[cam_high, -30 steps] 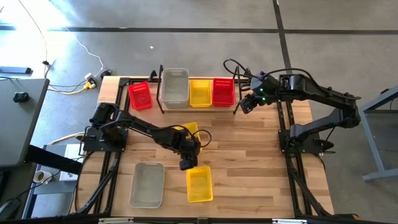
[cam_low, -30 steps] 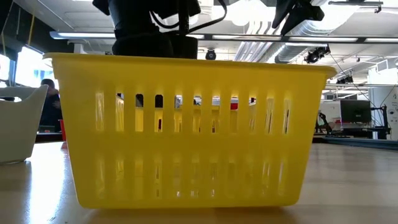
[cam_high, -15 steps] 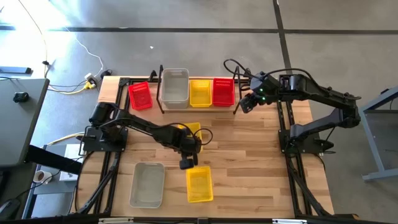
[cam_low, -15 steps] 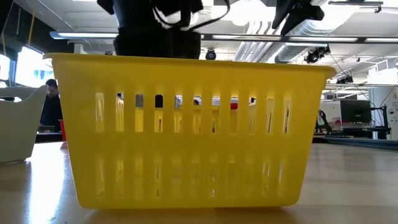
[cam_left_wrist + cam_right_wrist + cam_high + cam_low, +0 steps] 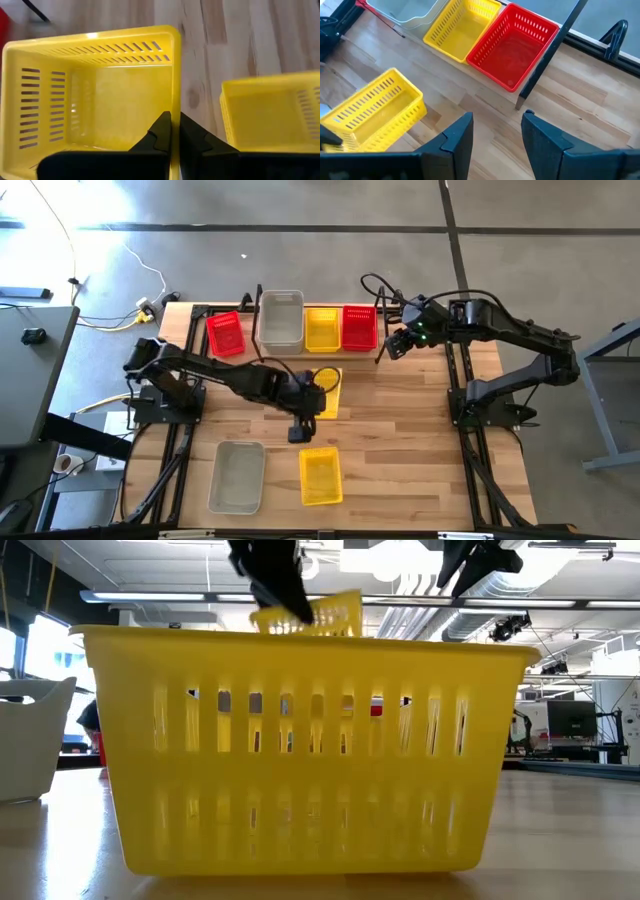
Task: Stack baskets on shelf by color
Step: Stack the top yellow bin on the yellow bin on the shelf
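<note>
Pale wood planks (image 5: 400, 430) carry our work over grey concrete floor (image 5: 300, 250). Our left gripper (image 5: 175, 131) pinches the yellow basket (image 5: 100, 95) wall, lifted; right gripper (image 5: 496, 131) gapes empty near the shelf (image 5: 560, 40).

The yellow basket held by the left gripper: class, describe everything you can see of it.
The yellow basket is a small rectangular tub of what looks like plastic, with slotted, tapered walls, a plain floor and a rolled rim. It is empty. The left gripper is shut on one wall at the rim, one finger inside and one outside. In the low view the basket hangs tilted, lifted off the table. It sits mid-table, between the shelf and another yellow basket nearer the front.
</note>
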You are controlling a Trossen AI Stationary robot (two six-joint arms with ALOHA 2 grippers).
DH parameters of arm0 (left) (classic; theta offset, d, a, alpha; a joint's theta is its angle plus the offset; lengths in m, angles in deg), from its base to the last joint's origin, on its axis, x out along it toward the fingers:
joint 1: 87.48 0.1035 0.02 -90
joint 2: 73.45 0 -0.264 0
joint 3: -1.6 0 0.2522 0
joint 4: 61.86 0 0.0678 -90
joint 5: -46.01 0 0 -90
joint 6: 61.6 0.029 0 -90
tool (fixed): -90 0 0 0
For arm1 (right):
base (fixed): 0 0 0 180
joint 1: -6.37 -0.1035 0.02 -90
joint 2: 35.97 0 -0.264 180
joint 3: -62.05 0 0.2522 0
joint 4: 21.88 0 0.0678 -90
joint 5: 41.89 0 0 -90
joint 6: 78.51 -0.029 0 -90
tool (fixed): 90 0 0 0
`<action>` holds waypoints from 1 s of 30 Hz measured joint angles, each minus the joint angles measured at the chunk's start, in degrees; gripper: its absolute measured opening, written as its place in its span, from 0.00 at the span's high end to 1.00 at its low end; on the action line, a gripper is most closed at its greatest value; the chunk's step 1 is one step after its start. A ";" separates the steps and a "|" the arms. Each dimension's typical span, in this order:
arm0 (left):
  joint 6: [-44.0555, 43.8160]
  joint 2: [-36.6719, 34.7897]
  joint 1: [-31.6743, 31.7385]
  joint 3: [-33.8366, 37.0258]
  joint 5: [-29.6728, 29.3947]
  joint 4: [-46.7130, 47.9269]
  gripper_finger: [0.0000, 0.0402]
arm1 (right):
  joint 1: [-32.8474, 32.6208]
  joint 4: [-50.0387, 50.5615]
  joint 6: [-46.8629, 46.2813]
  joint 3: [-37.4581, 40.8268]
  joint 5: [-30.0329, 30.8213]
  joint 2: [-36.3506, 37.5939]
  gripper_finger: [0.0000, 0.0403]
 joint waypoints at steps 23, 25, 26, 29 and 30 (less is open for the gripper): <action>26.64 -2.15 22.03 -5.43 -7.15 -0.22 1.00 | -0.02 -0.21 -3.30 0.00 6.67 0.01 0.62; 28.12 -1.75 24.03 -5.45 -5.21 -1.11 1.00 | -0.02 -0.20 -4.35 0.00 7.36 0.00 0.62; 28.72 -1.57 24.90 -5.45 -4.24 -1.27 1.00 | 0.00 -0.20 -4.54 0.00 7.56 0.00 0.62; 30.02 -0.63 26.69 -5.52 -3.19 -2.84 1.00 | -0.02 -0.24 -4.60 0.00 7.67 0.02 0.62; 30.05 -0.24 27.14 -5.52 -3.04 -2.64 1.00 | -0.02 -0.24 -4.79 0.00 7.67 0.02 0.62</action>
